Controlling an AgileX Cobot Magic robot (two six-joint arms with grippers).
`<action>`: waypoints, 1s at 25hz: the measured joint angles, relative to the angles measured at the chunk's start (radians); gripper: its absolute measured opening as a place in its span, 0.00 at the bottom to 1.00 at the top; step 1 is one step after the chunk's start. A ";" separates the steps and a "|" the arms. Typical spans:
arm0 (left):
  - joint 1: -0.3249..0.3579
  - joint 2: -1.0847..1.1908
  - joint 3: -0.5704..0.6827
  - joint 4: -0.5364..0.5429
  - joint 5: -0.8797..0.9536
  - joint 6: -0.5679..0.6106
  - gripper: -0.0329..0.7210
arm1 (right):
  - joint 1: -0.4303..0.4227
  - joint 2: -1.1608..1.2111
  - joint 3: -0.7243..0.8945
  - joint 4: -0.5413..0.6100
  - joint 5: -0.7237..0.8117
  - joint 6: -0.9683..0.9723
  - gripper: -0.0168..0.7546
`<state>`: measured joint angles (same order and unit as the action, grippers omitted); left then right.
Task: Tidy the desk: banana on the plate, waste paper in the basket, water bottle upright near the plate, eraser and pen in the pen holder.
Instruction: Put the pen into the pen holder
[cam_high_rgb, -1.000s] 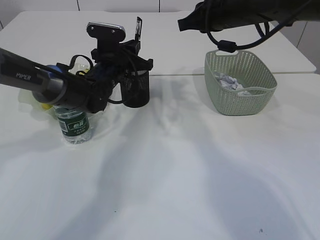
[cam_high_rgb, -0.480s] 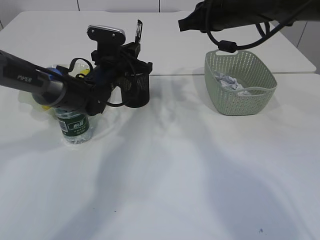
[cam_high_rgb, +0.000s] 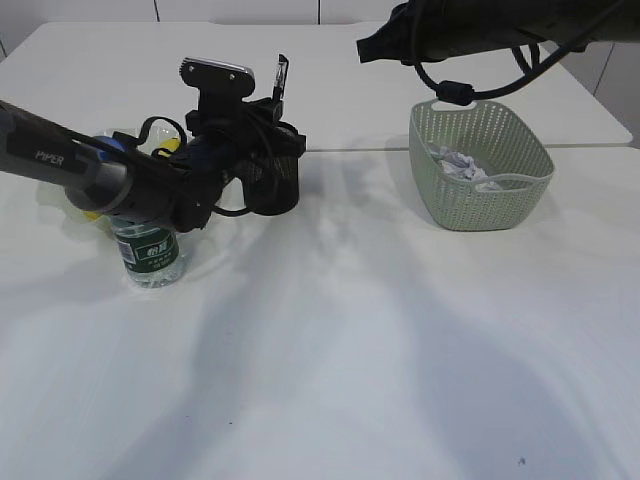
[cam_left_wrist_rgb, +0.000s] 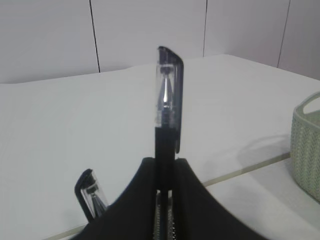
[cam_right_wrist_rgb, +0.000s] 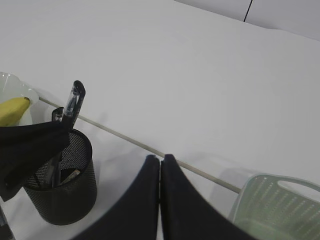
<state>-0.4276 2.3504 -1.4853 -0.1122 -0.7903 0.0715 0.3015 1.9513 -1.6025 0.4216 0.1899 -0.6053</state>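
the left claw (cam_left_wrist_rgb: 165, 175) is pinching a pen (cam_left_wrist_rgb: 167, 100) upright over the black mesh pen holder (cam_right_wrist_rgb: 62, 185), its jaws nearly closed around the barrel. the right claw (cam_right_wrist_rgb: 160, 165) is idling, closed and empty. risk: a tilted release is likely to clip the rim or the second pen (cam_left_wrist_rgb: 90, 197) inside.

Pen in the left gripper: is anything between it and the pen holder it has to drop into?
Nothing visible blocks it. The left gripper holds the pen upright right over the black mesh pen holder, its lower end seemingly already past the rim. Another pen already stands in the holder, beside it, not beneath it.
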 joint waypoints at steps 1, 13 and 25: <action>0.000 0.000 0.000 0.000 0.005 0.000 0.08 | 0.000 0.000 0.000 0.000 0.000 0.000 0.00; 0.000 0.000 0.000 0.056 0.049 -0.002 0.08 | 0.000 0.000 0.000 0.000 0.000 0.000 0.00; 0.000 0.000 0.000 0.080 0.049 -0.005 0.14 | 0.000 0.000 0.000 0.000 0.000 0.000 0.00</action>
<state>-0.4276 2.3504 -1.4853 -0.0319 -0.7414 0.0668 0.3015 1.9513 -1.6025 0.4216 0.1899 -0.6053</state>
